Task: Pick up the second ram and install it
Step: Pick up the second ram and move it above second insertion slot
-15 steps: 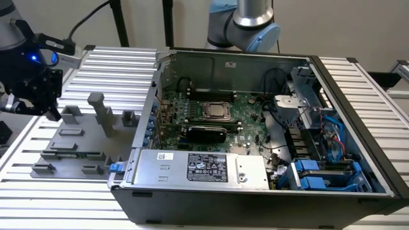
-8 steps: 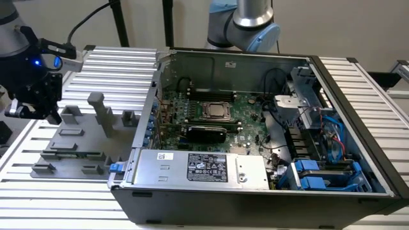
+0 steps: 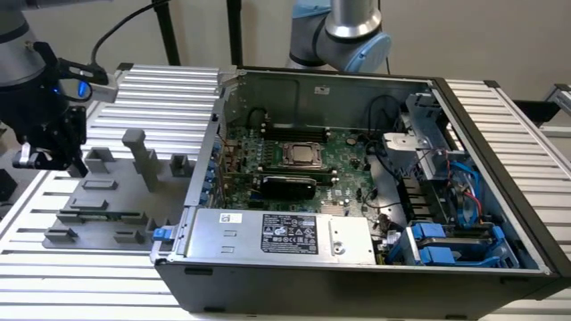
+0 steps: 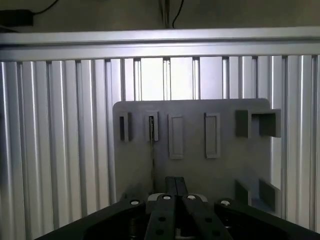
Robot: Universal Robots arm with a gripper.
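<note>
The second ram [image 3: 100, 215] is a slim green stick standing on edge in the grey holder plate [image 3: 107, 194] at the exterior view's left. In the wrist view the ram [image 4: 151, 150] appears as a thin dark line running from one of the plate's [image 4: 200, 170] slots. My gripper [image 3: 43, 160] hangs above the far left part of that plate, nearly over the stick. In the wrist view the gripper [image 4: 176, 184] has its two fingers pressed together with nothing between them, and the stick lies a little to one side of them.
The open computer case [image 3: 499, 167] takes up the middle and right of the exterior view. Inside are the motherboard with its square CPU socket [image 3: 301, 154], long black memory slots [image 3: 295, 128] and a black-topped card [image 3: 287, 182]. A tall grey post [image 3: 136, 157] rises from the holder plate.
</note>
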